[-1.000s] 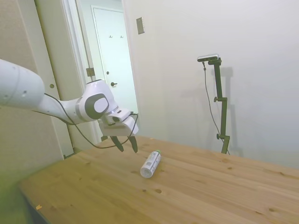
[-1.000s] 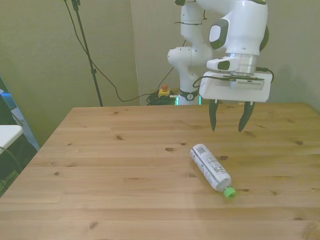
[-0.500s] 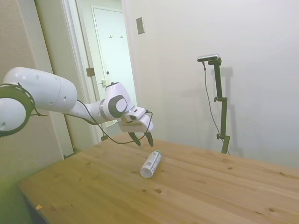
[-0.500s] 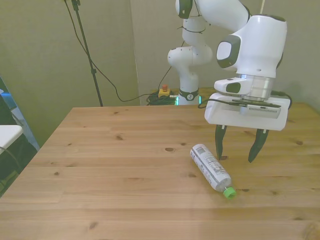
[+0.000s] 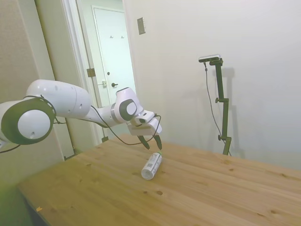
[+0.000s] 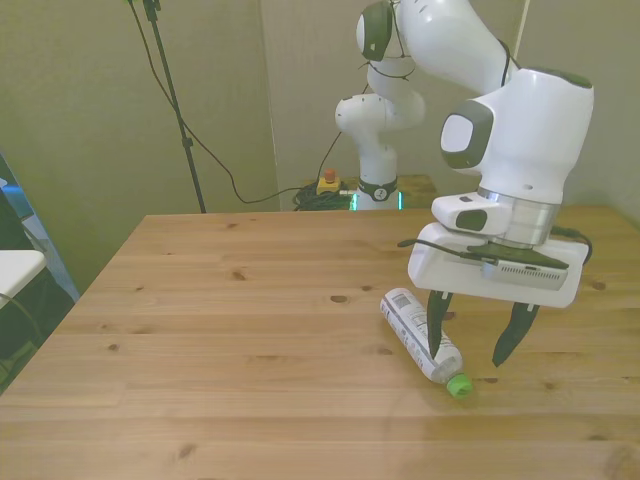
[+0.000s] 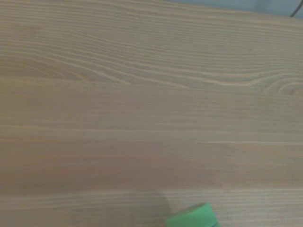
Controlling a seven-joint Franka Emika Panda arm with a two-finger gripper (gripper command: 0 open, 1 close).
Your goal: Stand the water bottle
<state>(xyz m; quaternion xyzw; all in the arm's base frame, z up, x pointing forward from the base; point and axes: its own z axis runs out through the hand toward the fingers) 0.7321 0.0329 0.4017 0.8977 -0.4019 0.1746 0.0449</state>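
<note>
- The water bottle point(image 6: 421, 340) is lying on its side on the wooden table point(image 6: 220, 330), its green cap point(image 6: 459, 384) pointing toward the near edge in the front view.
- The gripper point(image 6: 470, 340) is hovering just above the cap end, fingers spread apart, holding nothing.
- The cap point(image 7: 191, 217) is showing in the wrist view.

White arm outstretched — tool point(image 6: 470, 345) downward, fingers point(image 6: 433, 327) spread wide.

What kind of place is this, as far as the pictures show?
Probably a small indoor robot test room, not a home kitchen or factory. A white arm's gripper works over a plain wooden table holding only a water bottle, with bare walls and a door behind.
</note>
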